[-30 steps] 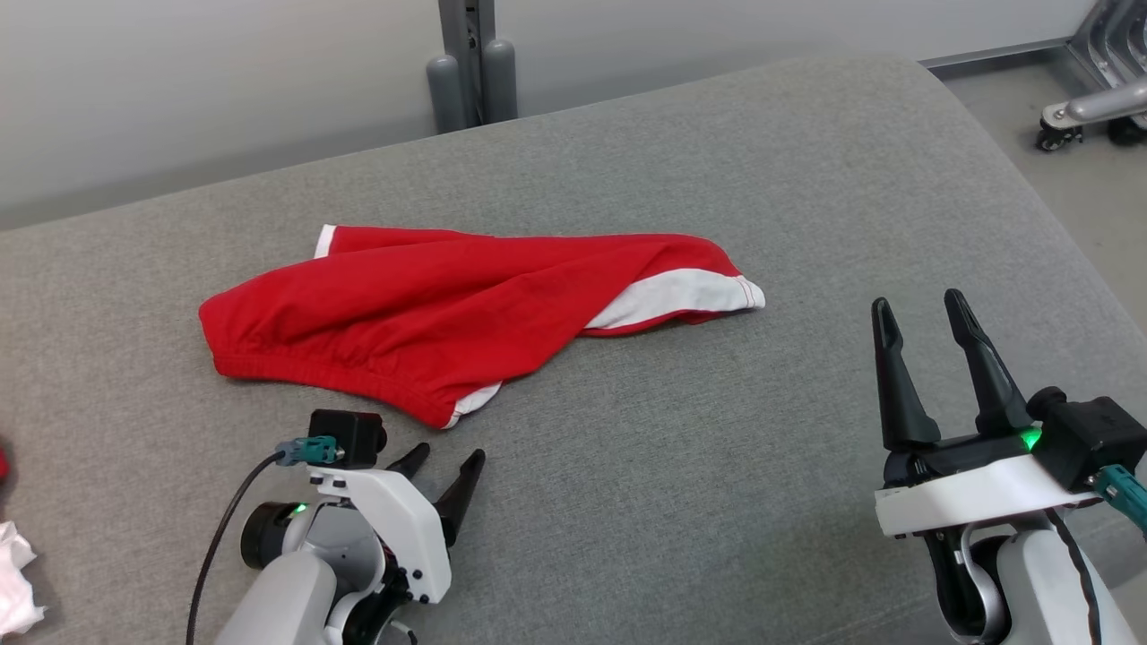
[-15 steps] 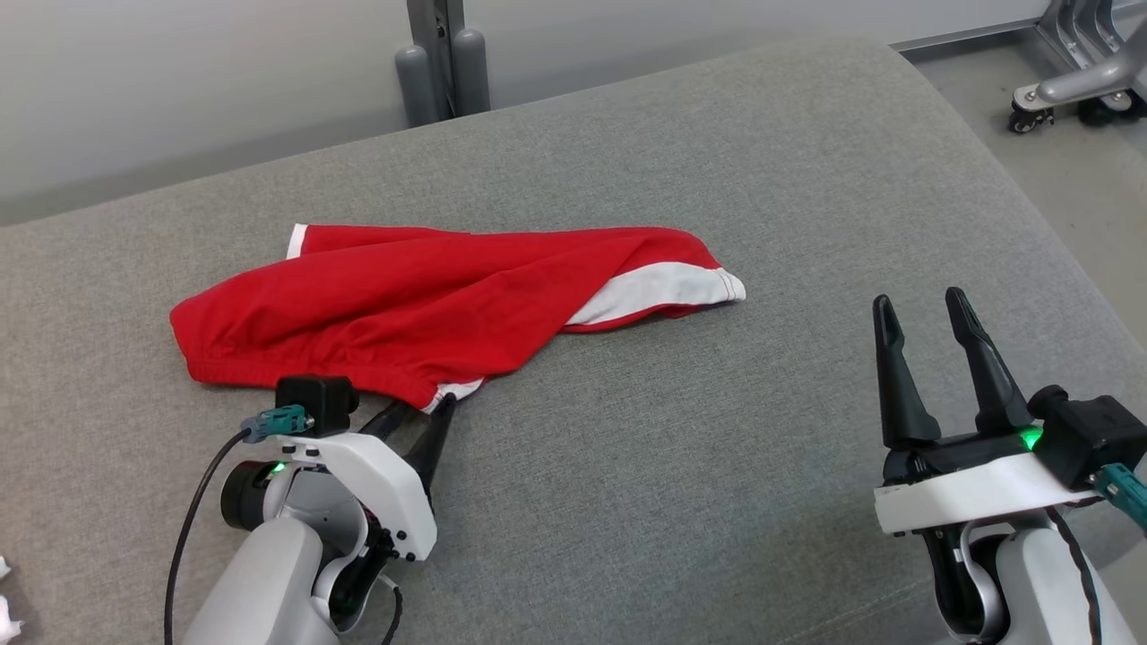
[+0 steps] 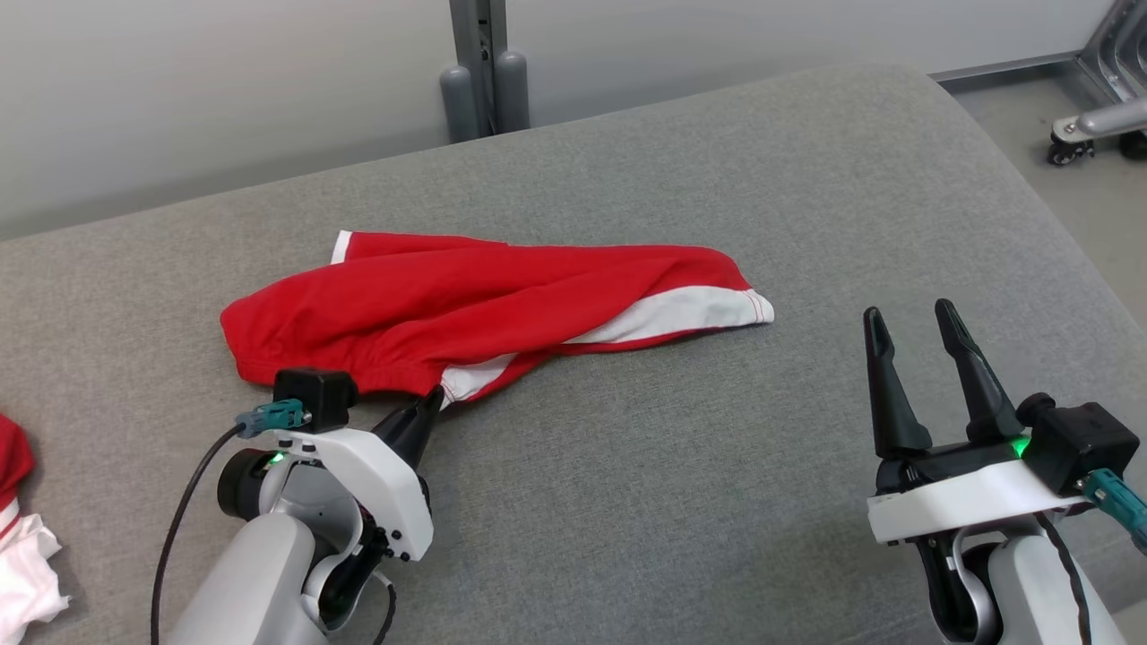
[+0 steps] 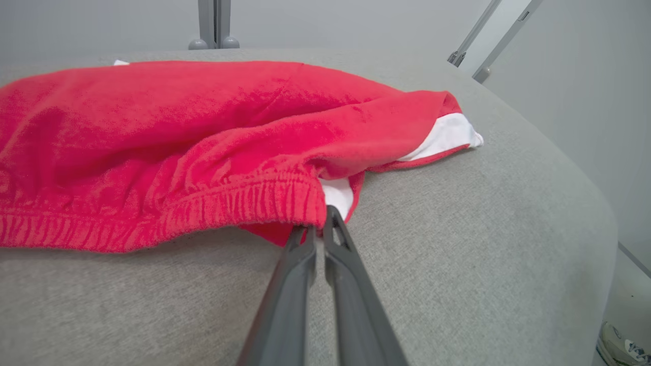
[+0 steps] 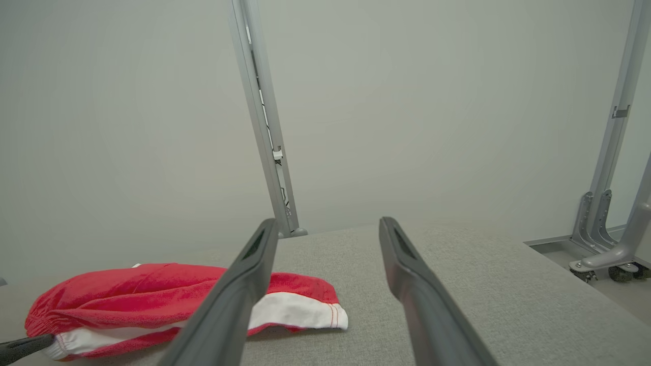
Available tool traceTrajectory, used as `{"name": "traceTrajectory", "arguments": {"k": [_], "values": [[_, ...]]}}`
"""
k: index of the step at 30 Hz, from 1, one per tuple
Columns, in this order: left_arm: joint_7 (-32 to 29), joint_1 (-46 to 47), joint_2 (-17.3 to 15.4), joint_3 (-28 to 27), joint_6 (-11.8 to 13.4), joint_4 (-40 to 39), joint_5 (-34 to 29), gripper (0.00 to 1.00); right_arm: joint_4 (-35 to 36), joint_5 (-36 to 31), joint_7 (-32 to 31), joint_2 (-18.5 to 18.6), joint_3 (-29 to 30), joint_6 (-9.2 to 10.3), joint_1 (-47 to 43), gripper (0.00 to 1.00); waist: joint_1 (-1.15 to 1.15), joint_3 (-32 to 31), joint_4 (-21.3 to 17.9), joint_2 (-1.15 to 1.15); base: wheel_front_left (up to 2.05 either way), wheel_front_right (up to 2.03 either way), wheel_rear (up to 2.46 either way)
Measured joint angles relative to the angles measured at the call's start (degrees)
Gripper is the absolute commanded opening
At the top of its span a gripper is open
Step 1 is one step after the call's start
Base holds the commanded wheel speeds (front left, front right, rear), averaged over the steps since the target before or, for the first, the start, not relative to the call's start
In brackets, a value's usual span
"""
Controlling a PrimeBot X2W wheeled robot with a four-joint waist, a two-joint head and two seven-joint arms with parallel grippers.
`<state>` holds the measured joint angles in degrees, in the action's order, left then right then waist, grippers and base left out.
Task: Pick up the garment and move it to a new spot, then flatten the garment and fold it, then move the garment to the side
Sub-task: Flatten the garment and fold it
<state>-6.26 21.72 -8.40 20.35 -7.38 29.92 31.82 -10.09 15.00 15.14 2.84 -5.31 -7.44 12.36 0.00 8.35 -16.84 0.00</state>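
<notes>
Since a second ago the left gripper (image 3: 428, 400) has gone from standing spread, short of the garment's near hem, to closing its two dark fingers on that hem. In the left wrist view the left gripper (image 4: 316, 226) pinches the corner of the gathered waistband, where a white side stripe meets the red. The fingers are pressed together with only the cloth between them.

The right gripper (image 3: 909, 312) hangs well to the right of the garment and nearer the robot. Its fingers are held wide apart with nothing between them, and its own camera shows the right gripper (image 5: 328, 222) with the same spread.

The red cotton garment with white trim and an elastic waistband (image 3: 466, 305) lies crumpled on the grey woven upholstered surface (image 3: 717, 502). Its waistband end is toward the left and its white-edged leg opening points right. It also shows in the left wrist view (image 4: 178, 132) and the right wrist view (image 5: 152, 295).

Far to the garment's left lies a bunched red and white cloth (image 3: 18, 528). Beyond the garment a grey metal post (image 3: 479, 72) rises against the pale wall, and beyond and to its right a castor-wheeled metal frame (image 3: 1093, 125) stands on the floor.
</notes>
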Motion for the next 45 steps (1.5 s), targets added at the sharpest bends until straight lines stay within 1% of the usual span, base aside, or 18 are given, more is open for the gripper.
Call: {"name": "traceTrajectory", "arguments": {"k": [2, 5, 11, 12, 15, 19, 23, 26, 27, 28, 29, 34, 39, 43, 45], "values": [[-1.82, -0.37, -1.46, 0.7, -0.04, -2.43, 0.19, 0.0, -0.22, 0.02, 0.0, -0.01, -0.16, 0.0, -0.08, 1.0, 0.0, -0.55, 0.69, 0.0, 0.0, 0.0, 0.0], [-6.75, -1.88, -4.14, 2.12, -0.05, -6.83, 2.3, 0.0, -0.6, 0.02, 0.0, -0.04, -0.26, 0.0, -0.34, 1.0, 0.0, -1.32, 1.89, 0.0, 0.0, 0.0, 0.0], [-17.26, -5.84, -11.24, 3.86, -0.05, -15.43, 7.47, 0.0, -1.48, 0.19, 0.0, -0.05, -0.71, 0.0, -0.91, 1.0, 0.0, -2.61, 4.1, 0.0, 0.0, 0.0, 0.0], [-19.82, -7.3, -13.29, 3.92, -0.05, -17.62, 8.66, 0.0, -1.6, 0.2, 0.0, -0.07, -0.73, 0.0, -0.96, 1.0, 0.0, -2.82, 4.66, 0.0, 0.0, 0.0, 0.0], [-22.58, -9.41, -15.21, 3.87, 0.41, -20.87, 9.64, 0.0, -1.81, 0.29, 0.0, -0.01, -0.73, 0.0, -1.0, 1.0, 0.0, -2.95, 5.31, 0.0, 0.0, 0.0, 0.0], [-24.06, -12.24, -17.41, 3.19, 1.49, -23.34, 10.32, 0.0, -1.93, 0.51, 0.0, 0.19, -0.68, 0.0, -1.11, 1.0, 0.0, -2.92, 5.88, 0.0, 0.0, 0.0, 0.0], [-23.88, -16.21, -18.53, 2.24, 3.36, -24.97, 10.67, 0.0, -2.12, 0.59, 0.0, 0.47, -0.62, 0.0, -1.14, 1.0, 0.0, -3.0, 6.19, 0.0, 0.0, 0.0, 0.0], [-23.25, -17.96, -19.09, 1.8, 4.45, -25.63, 10.61, 0.0, -2.23, 0.59, 0.0, 0.81, -0.35, 0.0, -1.24, 1.0, 0.0, -3.03, 6.7, 0.0, 0.0, 0.0, 0.0], [-23.25, -17.96, -19.09, 1.8, 4.45, -25.63, 10.61, 0.0, -2.23, 0.59, 0.0, 0.81, -0.35, 0.0, -1.24, 1.0, 0.0, -3.03, 6.7, 0.0, 0.0, 0.0, 0.0], [-22.76, -18.35, -19.17, 1.67, 4.85, -25.83, 10.47, 0.1, -2.32, 0.59, 0.0, 0.92, -0.34, 0.0, -1.27, 1.0, 0.0, -3.06, 6.88, 0.0, 0.0, 0.0, 0.0], [-22.08, -18.59, -19.11, 1.43, 5.32, -26.08, 10.29, 1.0, -2.36, 0.59, 0.0, 0.98, -0.32, -0.01, -1.27, 1.0, 0.0, -3.1, 7.06, 0.0, 0.0, 0.0, 0.0], [-19.31, -19.53, -17.35, 0.83, 6.26, -26.82, 10.55, 1.0, -2.85, 0.59, 0.0, 1.13, -0.78, 0.0, -1.27, 1.0, 0.0, -3.37, 7.85, 0.0, 0.0, 0.0, 0.0], [-14.45, -21.02, -17.28, -1.55, 8.44, -28.88, 9.43, 1.0, -2.91, 0.6, 0.0, 1.31, -0.69, -0.01, -1.31, 1.0, 0.0, -3.65, 8.43, 0.0, 0.0, 0.0, 0.0], [-8.13, -22.42, -17.0, -4.25, 10.62, -31.43, 7.38, 1.0, -2.89, 0.59, 0.0, 1.41, -0.54, 0.0, -1.6, 1.0, 0.0, -3.71, 8.94, 0.0, 0.0, 0.0, 0.0], [-4.45, -22.46, -15.88, -5.5, 11.62, -32.71, 6.84, 1.0, -2.86, 0.59, 0.0, 1.42, -0.47, -0.01, -1.69, 1.0, 0.0, -3.75, 9.23, 0.0, 0.0, 0.0, 0.0]]}}
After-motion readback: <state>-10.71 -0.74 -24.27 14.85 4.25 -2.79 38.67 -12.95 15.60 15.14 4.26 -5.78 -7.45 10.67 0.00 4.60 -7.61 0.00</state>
